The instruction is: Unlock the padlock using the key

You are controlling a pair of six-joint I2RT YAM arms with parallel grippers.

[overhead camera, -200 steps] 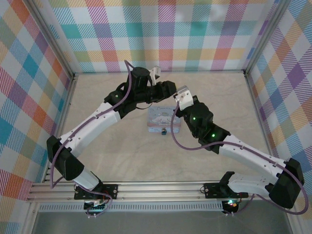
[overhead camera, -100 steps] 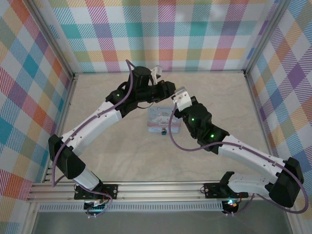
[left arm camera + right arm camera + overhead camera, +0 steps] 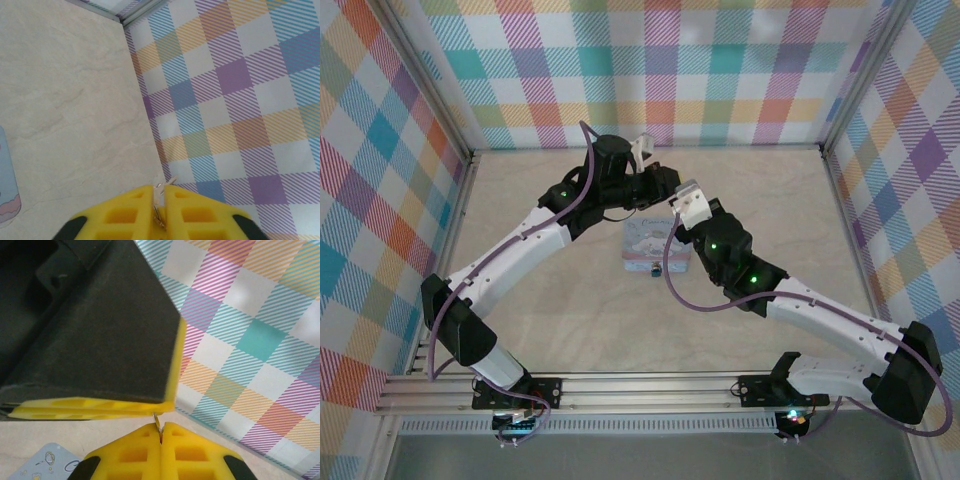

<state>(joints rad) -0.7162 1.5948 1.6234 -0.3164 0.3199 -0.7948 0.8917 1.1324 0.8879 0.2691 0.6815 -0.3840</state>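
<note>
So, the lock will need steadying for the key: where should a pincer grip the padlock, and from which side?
Probably the padlock by its small dark body, pinched across its left and right sides, coming down on the near side. It sits at the near edge of the pale-blue tin, so the tin blocks a far-side approach. The keyhole is too small to see.

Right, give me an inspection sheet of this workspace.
Surface: beige marbled table.
Job's things: padlock at the tin's near edge; key pinched between both grippers.
Clutter: pale-blue tin, mid-table.
Grippers: left gripper and right gripper both shut on key, meeting beyond the tin.
Cables: purple cables looping along both arms.
Surroundings: plaid walls on three sides.
</note>
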